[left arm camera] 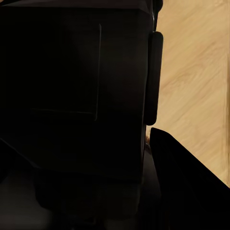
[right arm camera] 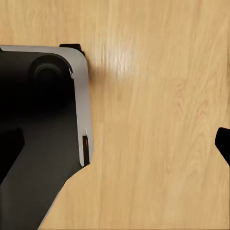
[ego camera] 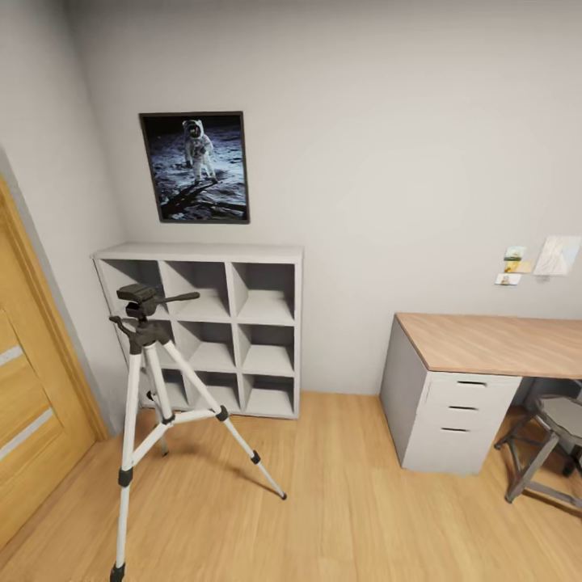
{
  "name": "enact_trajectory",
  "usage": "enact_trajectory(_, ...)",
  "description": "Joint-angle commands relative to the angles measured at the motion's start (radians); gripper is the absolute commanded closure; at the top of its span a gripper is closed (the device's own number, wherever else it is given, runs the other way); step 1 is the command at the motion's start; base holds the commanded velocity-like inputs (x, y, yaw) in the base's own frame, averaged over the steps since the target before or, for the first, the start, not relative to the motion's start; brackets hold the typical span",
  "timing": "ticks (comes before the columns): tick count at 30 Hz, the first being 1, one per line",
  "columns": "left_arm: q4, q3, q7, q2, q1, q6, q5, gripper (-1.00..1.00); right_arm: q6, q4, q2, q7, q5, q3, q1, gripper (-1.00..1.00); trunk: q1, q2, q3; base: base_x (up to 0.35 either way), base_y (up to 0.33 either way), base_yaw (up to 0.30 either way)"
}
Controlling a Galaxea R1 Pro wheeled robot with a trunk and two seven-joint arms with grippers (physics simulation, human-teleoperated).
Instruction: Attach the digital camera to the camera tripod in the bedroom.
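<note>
The camera tripod (ego camera: 148,380) stands on the wood floor at the left of the bedroom, in front of the white shelving. It has silver legs and a black head (ego camera: 137,294), with nothing mounted on the head and the pan handle pointing right. In the left wrist view a black boxy body with a faint rectangular panel, the digital camera (left arm camera: 72,76), sits very close to the lens. My left gripper (left arm camera: 96,143) is shut on it, and one dark finger (left arm camera: 184,184) shows beside it. My right gripper (right arm camera: 120,143) hangs open over bare floor, holding nothing.
White cube shelving (ego camera: 214,331) stands against the back wall under a moon poster (ego camera: 196,166). A wooden door (ego camera: 32,404) is at the left. A desk with drawers (ego camera: 461,380) and a chair (ego camera: 550,444) are at the right. My own base (right arm camera: 43,120) shows in the right wrist view.
</note>
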Motion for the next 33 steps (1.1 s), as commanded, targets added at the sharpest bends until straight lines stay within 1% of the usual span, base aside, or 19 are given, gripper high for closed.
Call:
enact_trajectory(1, 0.0, -0.002, 0.002, -0.001, -0.001, -0.003, -0.001, 1.0, -0.006, 0.003, 0.0, 0.002, 0.008, -0.009, -0.001, -1.0, 0.001, -0.002, -0.002, 0.216, -0.163, 0.277)
enact_trajectory(26, 0.0, -0.003, 0.002, -0.002, -0.001, -0.003, -0.001, 1.0, -0.006, 0.003, -0.001, 0.002, 0.009, -0.009, -0.001, -1.0, 0.001, -0.002, -0.002, 0.246, -0.191, 0.277)
enact_trajectory(33, 0.001, -0.003, 0.002, -0.001, -0.001, -0.003, -0.001, 1.0, -0.006, 0.003, -0.001, 0.002, 0.009, -0.009, -0.001, -1.0, 0.001, -0.002, -0.002, 0.081, -0.047, 0.277)
